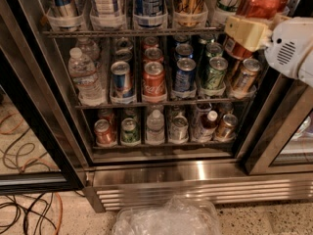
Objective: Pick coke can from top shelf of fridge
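The coke can (257, 4), red with a silver top, is tilted at the upper right, in front of the top shelf's (132, 32) front rail. My gripper (248, 27), white with cream fingers (243, 33), comes in from the right and is shut on the can; one finger crosses the can's front, the other is hidden behind it. The can's lower end shows below the finger. The fridge (195, 173) stands open with its steel base below. Other tall cans stand in clear trays along the top shelf.
The middle shelf holds a smaller red Coca-Cola can (154, 80), other cans and a water bottle (85, 75). A black door frame (29, 106) stands left, another (274, 126) right. A clear plastic bag (166, 219) and cables (24, 209) lie on the floor.
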`<state>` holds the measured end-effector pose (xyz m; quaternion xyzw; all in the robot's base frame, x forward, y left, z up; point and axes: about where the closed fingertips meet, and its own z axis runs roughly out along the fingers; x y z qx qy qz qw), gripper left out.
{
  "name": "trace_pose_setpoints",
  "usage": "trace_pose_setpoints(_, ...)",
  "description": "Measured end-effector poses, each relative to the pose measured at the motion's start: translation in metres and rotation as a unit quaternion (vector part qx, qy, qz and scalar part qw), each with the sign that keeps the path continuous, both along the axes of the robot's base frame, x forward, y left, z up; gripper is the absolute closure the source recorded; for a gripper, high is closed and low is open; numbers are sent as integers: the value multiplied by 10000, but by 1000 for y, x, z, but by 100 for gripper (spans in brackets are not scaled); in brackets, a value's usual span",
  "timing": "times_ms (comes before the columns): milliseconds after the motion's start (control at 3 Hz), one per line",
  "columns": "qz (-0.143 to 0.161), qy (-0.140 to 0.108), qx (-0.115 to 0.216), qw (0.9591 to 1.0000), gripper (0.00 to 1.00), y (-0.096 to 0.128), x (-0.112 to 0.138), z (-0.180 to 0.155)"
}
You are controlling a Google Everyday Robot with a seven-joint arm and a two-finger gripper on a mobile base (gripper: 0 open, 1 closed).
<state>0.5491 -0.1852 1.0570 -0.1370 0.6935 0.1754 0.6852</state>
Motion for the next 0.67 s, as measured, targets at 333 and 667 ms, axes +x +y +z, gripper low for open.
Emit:
trace_pose_setpoints(333,437,339,7,9985,100,9,-16,-19)
trace_pose_setpoints(667,437,339,6,9985,100,9,-16,-19)
